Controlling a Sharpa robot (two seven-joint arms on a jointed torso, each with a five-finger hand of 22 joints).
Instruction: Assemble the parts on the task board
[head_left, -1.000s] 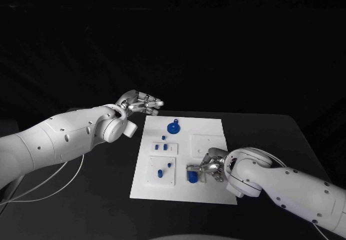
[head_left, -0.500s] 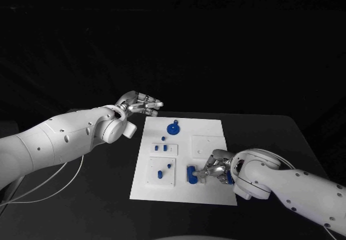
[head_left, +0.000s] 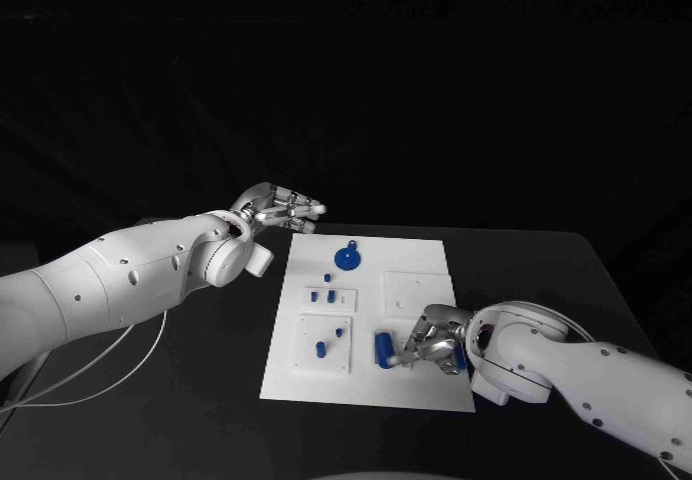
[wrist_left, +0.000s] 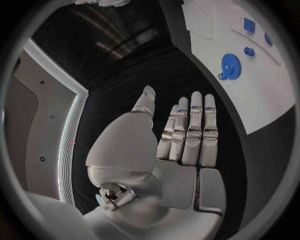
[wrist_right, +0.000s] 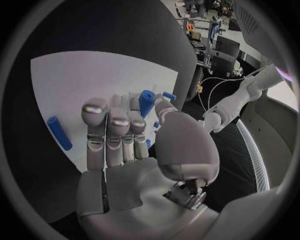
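Hovering right hand (head_left: 433, 345) over the task board (head_left: 418, 270), fingers loosely apart, apparently holding nothing; blue cylinder (head_left: 384, 349) lying just beside its fingertips. Advising: pinch it mid-length, squarely. Left hand (head_left: 281, 209) idling flat-open, off the desk (head_left: 202, 340) side.

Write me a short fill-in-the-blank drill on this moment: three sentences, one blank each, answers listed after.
1. The blue gear lies near the task board's far edge, the edge closer to the robot's ____ hand.
2. The left hand's fingers are spread apart and hold ____.
3. The right hand hovers over the near part of the board, beside a blue ____-shaped part.

Missing words: left; nothing; cylinder
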